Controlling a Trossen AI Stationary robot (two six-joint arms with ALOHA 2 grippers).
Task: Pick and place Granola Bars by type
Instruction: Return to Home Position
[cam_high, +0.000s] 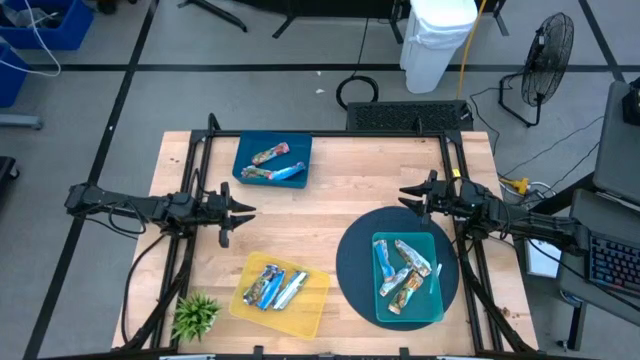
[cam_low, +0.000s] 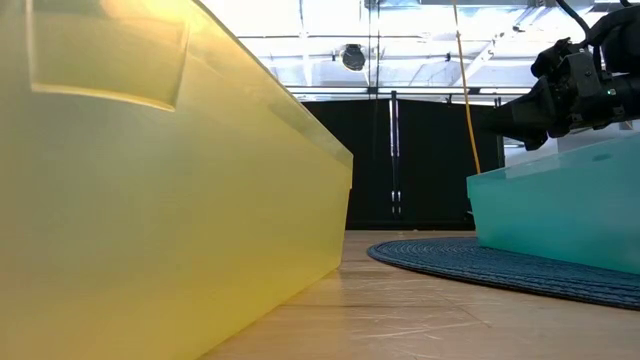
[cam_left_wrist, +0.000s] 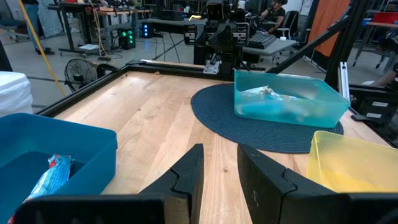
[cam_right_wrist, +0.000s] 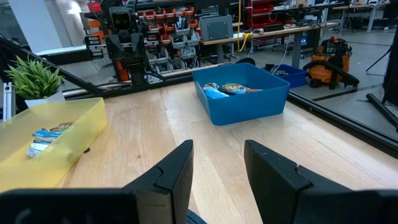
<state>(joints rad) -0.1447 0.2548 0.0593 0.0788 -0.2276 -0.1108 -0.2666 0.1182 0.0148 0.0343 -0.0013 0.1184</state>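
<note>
The middle of the wooden table (cam_high: 330, 190) is bare, an open lane between three bins, with black frame rails along its side and back edges. The left gripper (cam_high: 238, 211) hangs over the left side of that lane and the right gripper (cam_high: 412, 193) over the right side, just behind the round dark mat (cam_high: 350, 265). Each wrist view shows its own fingers parted by a clear gap with nothing between them (left gripper (cam_left_wrist: 219, 152), right gripper (cam_right_wrist: 217, 146)). The Granola Bars (cam_high: 273, 288) lie in bins with the types mixed. Some are in the yellow bin (cam_high: 315, 300) near the front edge, side by side with their long axes slanting from front-left to back-right. Others are in the blue bin (cam_high: 245, 150) by the back edge, lying roughly crosswise. More are jumbled in the teal bin (cam_high: 432, 300) on the mat, mostly pointing along its long side. The wrapper print is too small to read. A small green plant (cam_high: 196, 315) stands at the front-left corner, beside the yellow bin.
</note>
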